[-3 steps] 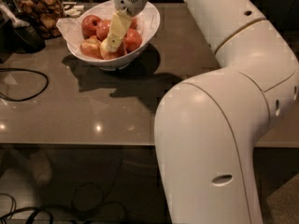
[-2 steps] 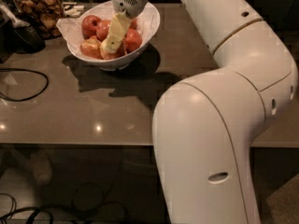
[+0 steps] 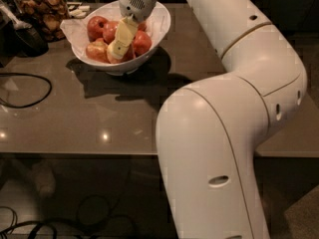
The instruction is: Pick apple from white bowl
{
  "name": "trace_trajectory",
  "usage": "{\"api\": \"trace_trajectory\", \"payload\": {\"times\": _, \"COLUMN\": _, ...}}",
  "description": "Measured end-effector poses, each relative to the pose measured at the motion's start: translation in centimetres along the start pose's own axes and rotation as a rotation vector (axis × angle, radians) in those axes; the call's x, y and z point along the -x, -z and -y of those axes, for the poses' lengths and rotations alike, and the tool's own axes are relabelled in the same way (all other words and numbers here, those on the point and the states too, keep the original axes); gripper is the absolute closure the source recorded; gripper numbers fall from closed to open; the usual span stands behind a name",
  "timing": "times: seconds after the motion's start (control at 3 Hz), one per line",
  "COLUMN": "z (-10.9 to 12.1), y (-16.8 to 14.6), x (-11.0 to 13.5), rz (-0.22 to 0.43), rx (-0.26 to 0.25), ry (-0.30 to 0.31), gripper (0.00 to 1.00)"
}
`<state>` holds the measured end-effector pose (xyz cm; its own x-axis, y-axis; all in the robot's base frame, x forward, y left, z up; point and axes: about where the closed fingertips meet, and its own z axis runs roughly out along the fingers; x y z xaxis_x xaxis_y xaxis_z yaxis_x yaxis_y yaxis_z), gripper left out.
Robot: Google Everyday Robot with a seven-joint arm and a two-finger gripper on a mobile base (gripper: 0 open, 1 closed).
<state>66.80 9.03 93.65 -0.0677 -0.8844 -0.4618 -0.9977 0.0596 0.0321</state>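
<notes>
Gripper (image 3: 115, 54) of the white robot arm (image 3: 224, 133) is shown reaching down into the white bowl (image 3: 164, 24), which stands left of centre on the grey-brown table (image 3: 99, 118), and its tip is seen among the fruit. The apple (image 3: 95, 51), taken to be the palest one, lies at the front left of the bowl, just beside the gripper tip, with deeper red apples (image 3: 97, 26) packed behind and to its right. Whether the jaws are spread or closed cannot be told, and no contact with the apple can be confirmed. The apple is judged to be firm, moderately heavy and smooth-skinned, hence liable to slip or roll under a glancing pinch. A hold across its widest part, on opposite sides, is advised, with enough clearance from the neighbouring fruit to admit both jaws. Bruising is possible if excessive force is applied. The white paper lining (image 3: 67, 30) is thin and loose and could be caught and dragged up with the fruit. The fruit under the gripper is hidden, so the count of apples is uncertain. The arm's base is cut off at the bottom edge. A glass jar (image 3: 42, 9) of brown contents and a dark object (image 3: 25, 36) are cropped at the upper left, and a black cable (image 3: 27, 91) runs off the left edge.
</notes>
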Motion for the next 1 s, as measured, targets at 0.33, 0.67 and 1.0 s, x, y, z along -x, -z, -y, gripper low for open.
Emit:
{"api": "trace_trajectory", "payload": {"times": 0.33, "z": 0.5, "y": -0.7, "x": 0.1, "rz": 0.003, "rx": 0.01, "ry": 0.003, "gripper": 0.36}}
{"api": "trace_trajectory", "payload": {"times": 0.67, "z": 0.9, "y": -1.5, "x": -0.2, "rz": 0.01, "rx": 0.025, "ry": -0.001, "gripper": 0.35}}
{"api": "trace_trajectory", "payload": {"times": 1.0, "z": 1.1, "y": -1.8, "x": -0.4, "rz": 0.011, "rx": 0.026, "ry": 0.007, "gripper": 0.53}}
